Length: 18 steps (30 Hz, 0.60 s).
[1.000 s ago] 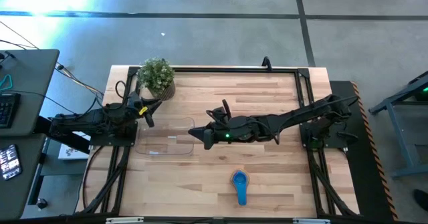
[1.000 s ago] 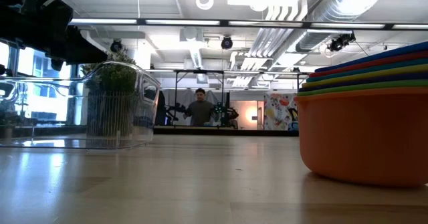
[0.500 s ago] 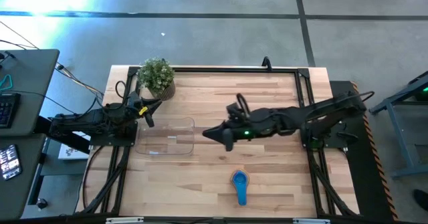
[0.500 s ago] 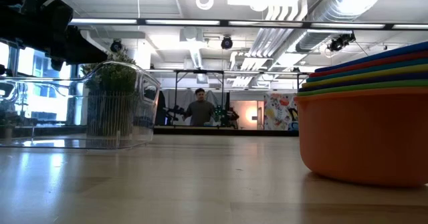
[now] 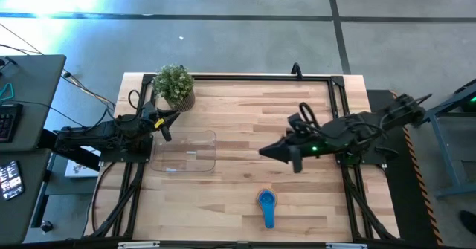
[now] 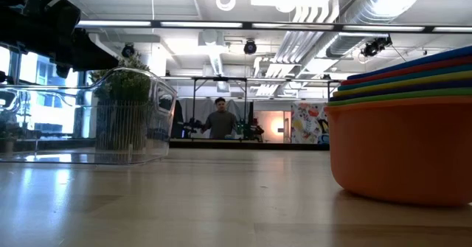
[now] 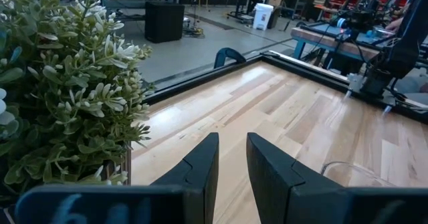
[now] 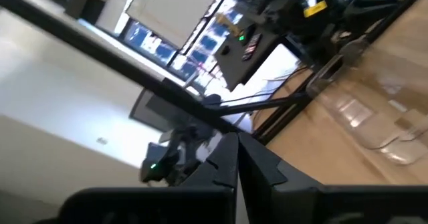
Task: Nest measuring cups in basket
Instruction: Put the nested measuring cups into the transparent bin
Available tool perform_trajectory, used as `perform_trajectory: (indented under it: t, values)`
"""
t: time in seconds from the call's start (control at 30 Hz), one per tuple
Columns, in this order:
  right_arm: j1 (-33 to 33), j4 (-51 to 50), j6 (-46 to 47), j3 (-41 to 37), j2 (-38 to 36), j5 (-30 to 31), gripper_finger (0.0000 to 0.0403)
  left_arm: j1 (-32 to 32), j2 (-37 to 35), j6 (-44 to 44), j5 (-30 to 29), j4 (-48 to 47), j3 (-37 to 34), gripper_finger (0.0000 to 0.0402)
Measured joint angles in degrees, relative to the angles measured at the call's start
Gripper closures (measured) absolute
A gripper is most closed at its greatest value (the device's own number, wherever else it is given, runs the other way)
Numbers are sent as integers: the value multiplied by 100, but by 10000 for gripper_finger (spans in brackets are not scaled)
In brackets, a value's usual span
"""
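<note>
lying near right gripper (image 5: 266,152), measuring cups (image 5: 266,207)

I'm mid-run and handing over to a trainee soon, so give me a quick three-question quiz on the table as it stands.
1. True or false: the measuring cups sit inside the basket.
2. Which is nearer the potted plant? A: left claw. B: right claw.
3. Fill in: the right claw's fingers are ___ (open/shut).

Key: 1 false, they are stacked on the table outside it; 2 A; 3 shut.
</note>
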Motion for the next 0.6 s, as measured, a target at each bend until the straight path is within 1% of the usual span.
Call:
perform_trajectory:
  t: [0.17, 0.27, 0.37, 0.43, 0.5, 0.6]
  values:
    - [219, 18, -90, 0, -185, -28, 400, 0, 1, 0, 0, 0, 0, 335]
    - [288, -139, -312, 226, -201, -47, 400, -1, -1, 0, 0, 0, 0, 335]
    - [337, -378, -731, 779, -152, -92, 400, -2, 1, 0, 0, 0, 2, 335]
    - [384, -745, -1051, 1256, -83, -94, 400, -2, -1, 0, 0, 0, 2, 335]
    - [412, -1286, -1233, 1818, 48, -82, 400, 0, 1, 0, 0, 0, 2, 335]
    - [427, -2373, -1155, 2671, 277, 68, 400, 0, 0, 0, 0, 0, 2, 335]
